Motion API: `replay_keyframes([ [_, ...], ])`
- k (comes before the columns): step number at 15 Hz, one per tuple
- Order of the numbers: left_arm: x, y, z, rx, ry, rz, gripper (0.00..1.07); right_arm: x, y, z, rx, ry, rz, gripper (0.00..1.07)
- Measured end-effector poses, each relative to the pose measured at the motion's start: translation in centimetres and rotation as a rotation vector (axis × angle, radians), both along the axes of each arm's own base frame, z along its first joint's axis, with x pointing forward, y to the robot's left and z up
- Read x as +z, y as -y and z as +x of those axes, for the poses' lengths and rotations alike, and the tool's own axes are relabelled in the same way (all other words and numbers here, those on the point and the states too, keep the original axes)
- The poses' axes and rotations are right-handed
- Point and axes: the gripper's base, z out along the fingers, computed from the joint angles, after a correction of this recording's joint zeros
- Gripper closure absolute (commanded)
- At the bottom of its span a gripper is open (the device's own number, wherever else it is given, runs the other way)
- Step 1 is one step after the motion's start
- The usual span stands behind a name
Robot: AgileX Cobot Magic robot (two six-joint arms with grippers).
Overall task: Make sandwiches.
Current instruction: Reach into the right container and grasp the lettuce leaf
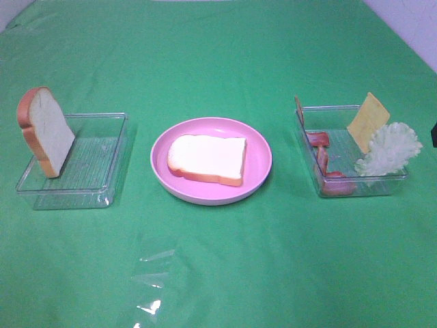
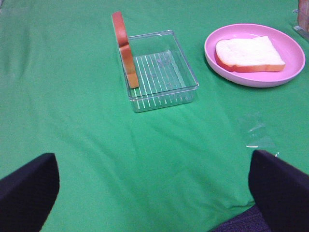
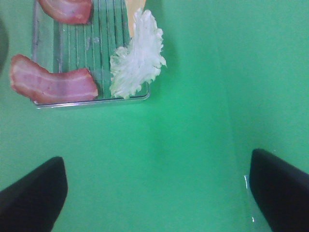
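One white bread slice (image 1: pixel 207 158) with a brown crust lies flat on the round pink plate (image 1: pixel 259 160) in the middle; it also shows in the left wrist view (image 2: pixel 248 54). A second slice (image 1: pixel 44 130) stands on edge in the left clear tray (image 1: pixel 102 157). The right clear tray (image 1: pixel 341 119) holds bacon strips (image 1: pixel 321 160), a leaning orange-yellow cheese square (image 1: pixel 367 121) and a pale green lettuce leaf (image 1: pixel 389 149). Only the tip of my right gripper shows in the exterior view. My left gripper (image 2: pixel 154 203) is open and empty, short of the left tray (image 2: pixel 164 72). My right gripper (image 3: pixel 157 198) is open and empty, short of the lettuce (image 3: pixel 137 55) and bacon (image 3: pixel 53 84).
A green cloth covers the whole table. A shiny clear patch (image 1: pixel 153 280) lies on the cloth in front of the plate, also seen in the left wrist view (image 2: pixel 258 133). A white wall edge shows at the far right corner (image 1: pixel 410 27).
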Motion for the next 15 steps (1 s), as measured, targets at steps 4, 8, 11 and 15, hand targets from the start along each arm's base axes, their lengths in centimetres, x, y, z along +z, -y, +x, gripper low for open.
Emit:
replay_keyframes([
  [4, 0.0, 0.0, 0.0, 0.000, 0.000, 0.000, 0.05, -0.5, 0.1, 7.0, -0.028, -0.138, -0.009, 0.11],
  [8, 0.0, 0.0, 0.0, 0.000, 0.000, 0.000, 0.05, -1.7, 1.8, 10.5, -0.044, -0.222, 0.113, 0.11],
  [11, 0.0, 0.0, 0.0, 0.000, 0.000, 0.000, 0.05, -4.4, 4.2, 12.5, -0.052, -0.298, 0.249, 0.11],
  [15, 0.0, 0.0, 0.0, 0.000, 0.000, 0.000, 0.05, -6.9, 4.6, 14.2, -0.034, -0.344, 0.325, 0.11],
])
